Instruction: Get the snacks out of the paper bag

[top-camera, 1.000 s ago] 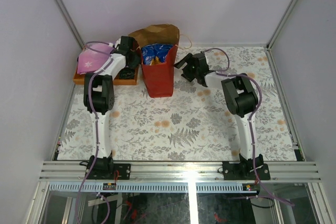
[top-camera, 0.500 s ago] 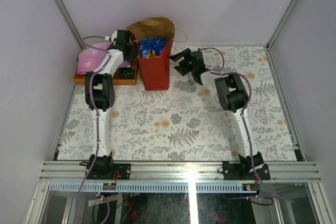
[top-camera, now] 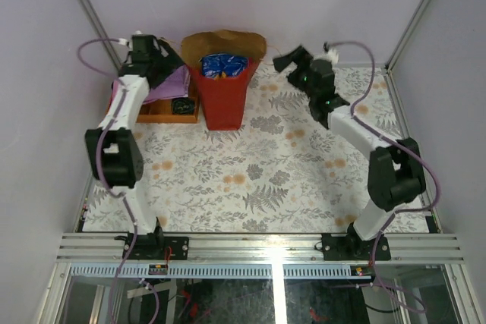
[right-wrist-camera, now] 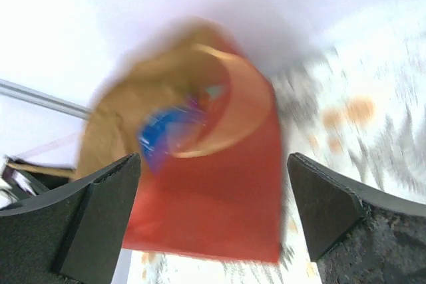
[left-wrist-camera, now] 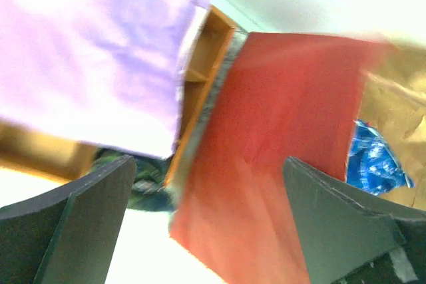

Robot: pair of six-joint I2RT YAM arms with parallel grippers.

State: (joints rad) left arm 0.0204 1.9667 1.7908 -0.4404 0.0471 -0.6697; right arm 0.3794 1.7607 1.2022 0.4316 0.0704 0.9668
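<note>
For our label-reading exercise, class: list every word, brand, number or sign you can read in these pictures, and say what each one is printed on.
No text can be read in any view.
Blue snack packets in the paper bag: white and yellow patches of print, too small and blurred to read.
Paper bag, red outside: no lettering seen.
Purple cloth and wooden tray: no lettering seen.

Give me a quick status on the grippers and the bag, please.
Left gripper open, empty, beside paper bag. Right gripper open, empty, opposite side. Snacks inside bag. Mouth unobstructed.
</note>
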